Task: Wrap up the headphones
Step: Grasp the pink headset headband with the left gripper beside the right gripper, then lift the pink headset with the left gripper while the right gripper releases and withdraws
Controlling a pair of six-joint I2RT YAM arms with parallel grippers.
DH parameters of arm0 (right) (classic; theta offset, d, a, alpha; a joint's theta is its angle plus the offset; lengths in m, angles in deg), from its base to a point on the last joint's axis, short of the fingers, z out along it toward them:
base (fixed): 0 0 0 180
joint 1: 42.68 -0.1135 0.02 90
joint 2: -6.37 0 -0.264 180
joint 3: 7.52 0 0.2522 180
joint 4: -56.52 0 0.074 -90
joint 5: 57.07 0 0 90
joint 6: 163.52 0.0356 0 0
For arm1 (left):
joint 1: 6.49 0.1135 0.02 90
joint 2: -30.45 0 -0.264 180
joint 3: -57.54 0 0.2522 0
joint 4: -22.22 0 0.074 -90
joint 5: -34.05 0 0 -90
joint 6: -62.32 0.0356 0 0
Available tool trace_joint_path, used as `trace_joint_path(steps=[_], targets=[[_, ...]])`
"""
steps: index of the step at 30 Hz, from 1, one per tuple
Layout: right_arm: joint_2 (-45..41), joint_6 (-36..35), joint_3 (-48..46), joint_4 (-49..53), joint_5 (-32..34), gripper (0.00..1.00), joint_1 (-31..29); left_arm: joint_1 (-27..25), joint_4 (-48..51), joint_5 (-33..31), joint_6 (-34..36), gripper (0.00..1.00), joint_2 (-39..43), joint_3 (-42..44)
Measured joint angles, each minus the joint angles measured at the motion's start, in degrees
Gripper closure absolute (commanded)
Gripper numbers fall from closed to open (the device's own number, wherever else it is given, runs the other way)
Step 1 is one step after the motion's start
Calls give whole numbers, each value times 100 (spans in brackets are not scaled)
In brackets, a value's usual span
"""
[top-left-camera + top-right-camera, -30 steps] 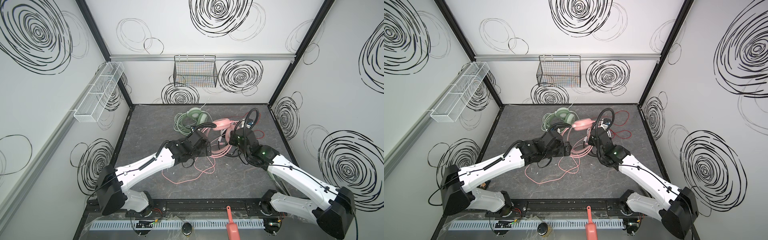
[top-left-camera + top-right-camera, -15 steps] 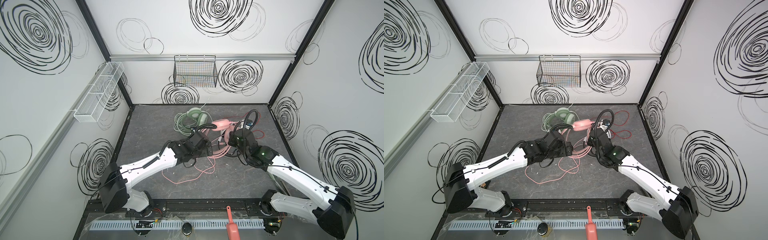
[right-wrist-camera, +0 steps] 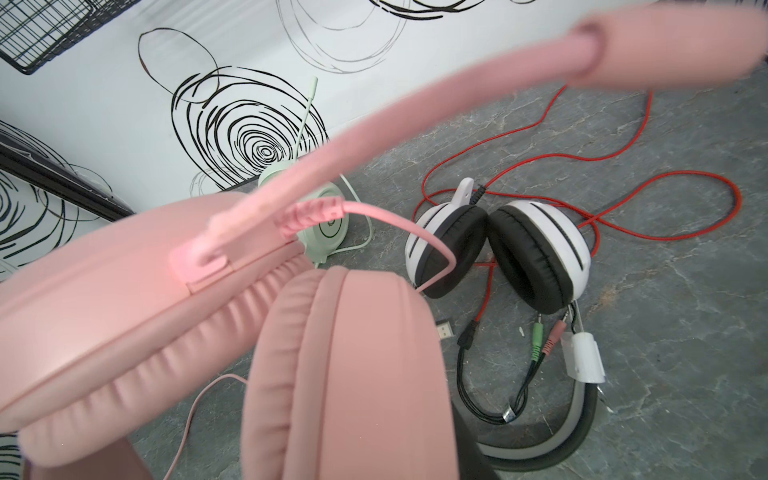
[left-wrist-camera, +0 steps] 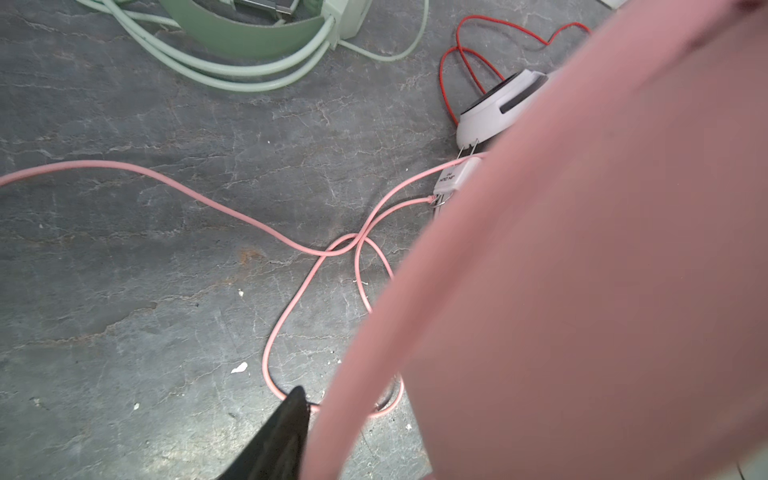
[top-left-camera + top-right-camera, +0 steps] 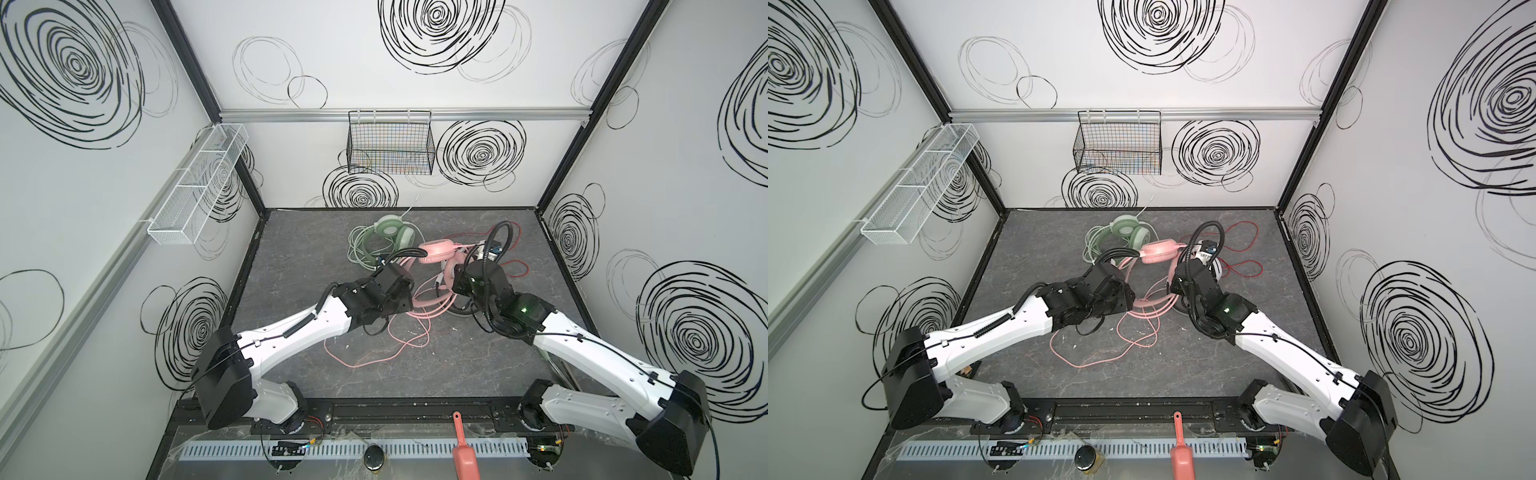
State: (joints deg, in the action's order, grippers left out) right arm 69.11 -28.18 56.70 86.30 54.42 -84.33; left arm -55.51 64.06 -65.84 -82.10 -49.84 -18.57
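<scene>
Rack [image 5: 195,187]: white mesh, high on the left wall.
Green headset [image 5: 390,232]: flat on the bench [image 5: 291,257], far middle, with its pale cable coiled on its left.
Left claw [image 5: 406,293]: well above the bench, near of the green headset. The wrist view shows one black finger [image 4: 282,436], its tip at a loop of pink cable. The blurred pink band [image 4: 582,270] covers the other finger, so I cannot tell whether it is spread or pinching.
Pink cable [image 5: 374,361]: loose loops on the bench between the arms, trailing near.
Pink headset [image 5: 436,251]: middle, between the claws, lifted off the bench, cups together.
Right claw [image 5: 456,279]: pinching the pink headset; the cushions hide its fingers.
White headset [image 3: 498,249]: on the bench, far right, black cushions touching.
Red cable [image 5: 517,266]: thin loops around the white headset, reaching right.
</scene>
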Motion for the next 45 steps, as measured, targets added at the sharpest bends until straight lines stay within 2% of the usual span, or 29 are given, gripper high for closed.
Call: trace_joint_path(steps=[2, 3, 6, 8, 9, 13, 16, 22, 25, 27, 33, 38, 42, 45], targets=[[0, 20, -4, -15, 0, 83, -26, 22, -2, -2, 2, 46, 42, 13], [0, 37, -11, -15, 2, 83, -37, 31, -13, 0, 20, 50, 63, 13], [-2, 87, -48, -72, -2, 82, -63, 46, -66, 11, 74, 80, 122, 13], [-9, 94, -70, -87, 11, 75, -74, 90, -101, 28, 98, 97, 157, 17], [-11, 96, -79, -118, -2, 69, -74, 125, -122, 68, 101, 100, 181, 33], [-37, -114, -81, -282, -197, 30, -103, 284, -256, 168, 201, 100, 367, 210], [-170, -535, -81, -446, -621, 17, -114, 555, -247, 330, 402, 100, 627, 487], [-1132, -1482, -367, -992, -2208, 15, -109, 1589, -81, 627, 831, 100, 1604, 1427], [-1550, -1703, -601, -1263, -3104, 15, -131, 2004, 267, 623, 1058, 100, 2087, 1504], [-1709, -1779, -717, -1333, -3497, 15, -188, 2107, 457, 579, 1174, 100, 2330, 1453], [-2365, -1858, -1106, -1110, -3746, 18, -286, 2039, 1532, 511, 1414, 100, 2778, 645], [-2944, -1799, -1390, -927, -3587, 20, -286, 1556, 2461, 48, 1134, 100, 3252, -55], [-2870, -1722, -1685, -946, -3569, 21, -286, 1139, 3150, -306, 654, 100, 3397, -612], [-2592, -1705, -1947, -1093, -3617, 21, -286, 1113, 3394, -306, 354, 100, 3488, -730]])
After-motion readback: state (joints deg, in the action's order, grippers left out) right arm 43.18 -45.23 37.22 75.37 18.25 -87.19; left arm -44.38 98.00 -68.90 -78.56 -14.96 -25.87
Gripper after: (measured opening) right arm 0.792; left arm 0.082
